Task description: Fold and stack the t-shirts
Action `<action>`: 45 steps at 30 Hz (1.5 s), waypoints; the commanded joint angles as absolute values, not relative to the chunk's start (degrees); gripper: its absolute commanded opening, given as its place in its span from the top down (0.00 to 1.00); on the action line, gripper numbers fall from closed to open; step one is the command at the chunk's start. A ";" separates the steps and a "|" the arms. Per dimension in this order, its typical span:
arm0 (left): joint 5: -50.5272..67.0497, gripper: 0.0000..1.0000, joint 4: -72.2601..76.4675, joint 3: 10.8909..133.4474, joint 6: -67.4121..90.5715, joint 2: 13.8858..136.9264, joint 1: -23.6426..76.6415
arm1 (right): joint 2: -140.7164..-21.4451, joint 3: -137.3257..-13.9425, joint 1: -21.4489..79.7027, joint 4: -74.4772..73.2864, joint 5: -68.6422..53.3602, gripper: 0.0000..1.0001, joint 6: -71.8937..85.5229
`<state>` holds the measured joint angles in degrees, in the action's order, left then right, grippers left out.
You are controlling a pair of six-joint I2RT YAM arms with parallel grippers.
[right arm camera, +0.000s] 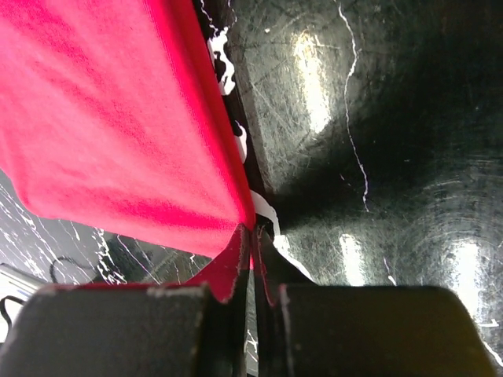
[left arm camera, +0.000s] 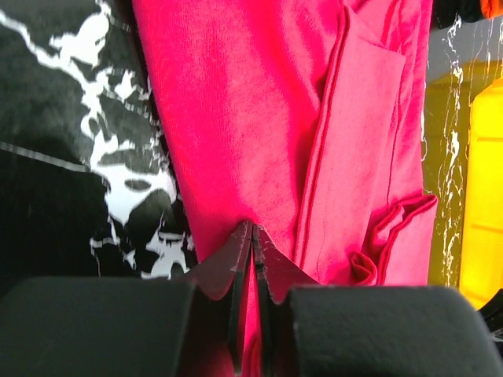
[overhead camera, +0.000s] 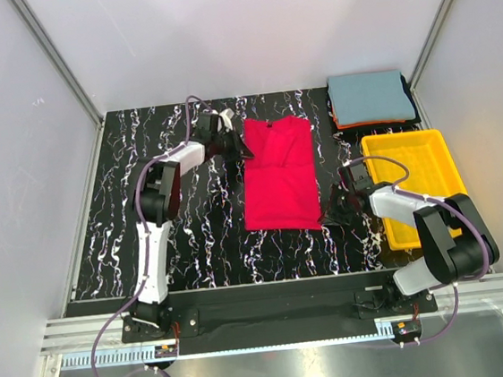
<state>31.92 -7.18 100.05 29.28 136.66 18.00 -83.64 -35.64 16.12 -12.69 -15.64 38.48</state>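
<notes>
The red t-shirt [overhead camera: 277,177] lies folded lengthwise in the middle of the black marble table [overhead camera: 184,232]. My left gripper [overhead camera: 244,150] is shut on the shirt's far left edge; in the left wrist view red cloth [left arm camera: 259,118] runs between the closed jaws [left arm camera: 253,236]. My right gripper [overhead camera: 330,214] is shut on the shirt's near right corner; in the right wrist view the corner [right arm camera: 141,126] is pinched at the jaw tips [right arm camera: 253,232]. A grey-blue folded shirt [overhead camera: 370,97] tops a stack with orange and dark edges at the back right.
A yellow plastic tray [overhead camera: 413,185] stands at the right, beside my right arm; it also shows in the left wrist view [left arm camera: 479,212]. Walls enclose the table on three sides.
</notes>
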 commanded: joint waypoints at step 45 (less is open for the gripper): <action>10.46 0.53 -7.23 36.04 40.42 73.74 35.06 | -74.27 -29.71 16.79 -17.58 -12.57 0.56 59.50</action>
<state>8.19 -13.82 38.39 36.64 73.60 33.82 -74.17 -29.93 16.23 -19.77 -14.35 57.69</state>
